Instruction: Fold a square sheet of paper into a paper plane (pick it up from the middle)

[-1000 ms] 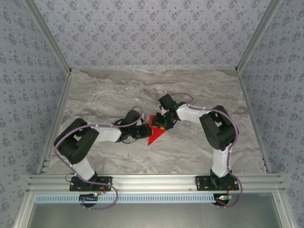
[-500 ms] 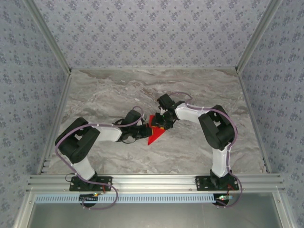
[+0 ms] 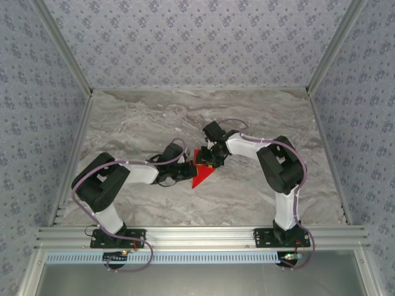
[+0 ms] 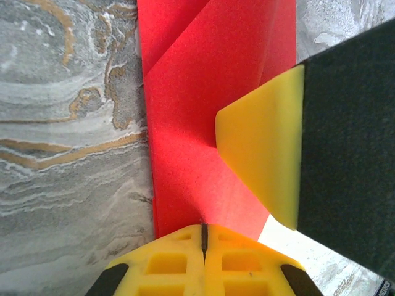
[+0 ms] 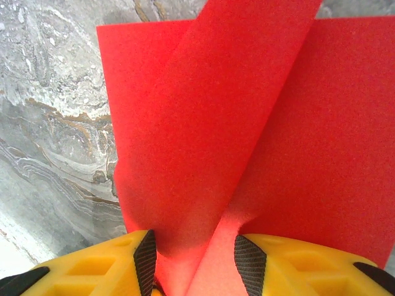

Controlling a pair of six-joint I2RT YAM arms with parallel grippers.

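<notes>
One red sheet (image 3: 199,177) between left pincer (image 4: 202,231), right pincer (image 5: 194,246).

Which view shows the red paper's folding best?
Right wrist: the red paper is close up, a lifted flap running down between the fingers. Left wrist gives a creased strip, partly covered. From top external it is a small triangle.
</notes>
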